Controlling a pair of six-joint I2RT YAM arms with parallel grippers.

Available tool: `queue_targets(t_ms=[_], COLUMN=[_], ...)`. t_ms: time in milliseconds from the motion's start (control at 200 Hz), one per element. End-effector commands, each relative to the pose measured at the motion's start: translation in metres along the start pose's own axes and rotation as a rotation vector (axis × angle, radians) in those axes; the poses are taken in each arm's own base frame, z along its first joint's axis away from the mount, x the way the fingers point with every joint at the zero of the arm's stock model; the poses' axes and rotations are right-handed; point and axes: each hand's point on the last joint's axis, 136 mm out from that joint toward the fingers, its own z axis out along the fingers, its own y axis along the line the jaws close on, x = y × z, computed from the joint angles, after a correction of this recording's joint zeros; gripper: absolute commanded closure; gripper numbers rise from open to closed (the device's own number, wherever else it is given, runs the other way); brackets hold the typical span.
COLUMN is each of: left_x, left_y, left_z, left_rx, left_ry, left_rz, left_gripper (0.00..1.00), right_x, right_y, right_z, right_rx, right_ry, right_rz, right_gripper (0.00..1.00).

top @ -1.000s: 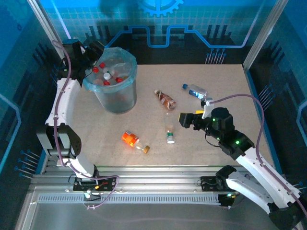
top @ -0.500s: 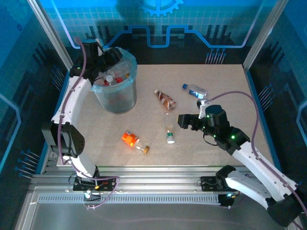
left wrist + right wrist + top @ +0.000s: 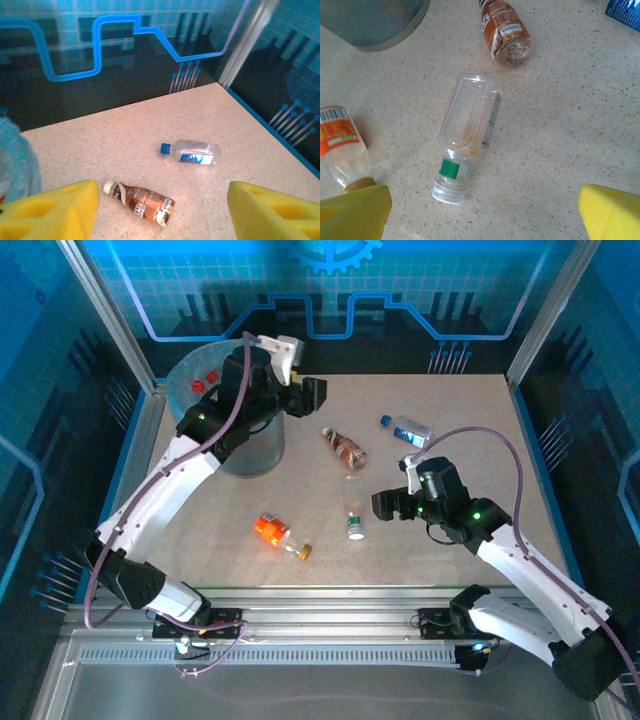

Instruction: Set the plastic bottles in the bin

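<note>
1. The left tool [image 3: 162, 206] hangs just past the bin [image 3: 186, 405], its yellow pads spread wide with nothing between them.
2. The bin stands at the far left of the bench [image 3: 470, 410]. The left arm covers most of it, and what look like red caps [image 3: 198, 386] show inside.
3. On the bench lie a brown-label bottle [image 3: 142, 201], a blue-label bottle [image 3: 192, 152], a clear bottle [image 3: 467, 135] with a green band, and an orange-label bottle [image 3: 340, 140].
4. The right tool [image 3: 485, 212] is well above the bench, spread wide and empty. The clear bottle lies just ahead of its pads, not touching them.
</note>
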Motion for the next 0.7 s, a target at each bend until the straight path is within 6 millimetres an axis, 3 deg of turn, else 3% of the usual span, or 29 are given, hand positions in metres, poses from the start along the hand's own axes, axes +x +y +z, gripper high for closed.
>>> queue_targets(t_ms=[0, 295, 695], left_x=[0.004, -0.004, -0.021], left_y=[-0.006, -0.055, -0.066], left_z=[0.004, 0.031, 0.052], left_rx=[-0.016, 0.113, 0.129], left_ry=[-0.002, 0.029, -0.060], left_rz=[0.136, 0.254, 0.271], left_gripper=[0.30, 0.28, 0.25], right_x=[0.007, 0.011, 0.008], right_y=[-0.006, -0.018, -0.041], right_z=[-0.011, -0.016, -0.018], right_rx=[0.023, 0.026, 0.048], right_ry=[0.009, -0.055, -0.063], right_rz=[-0.093, -0.029, 0.083], right_gripper=[0.03, 0.02, 0.00])
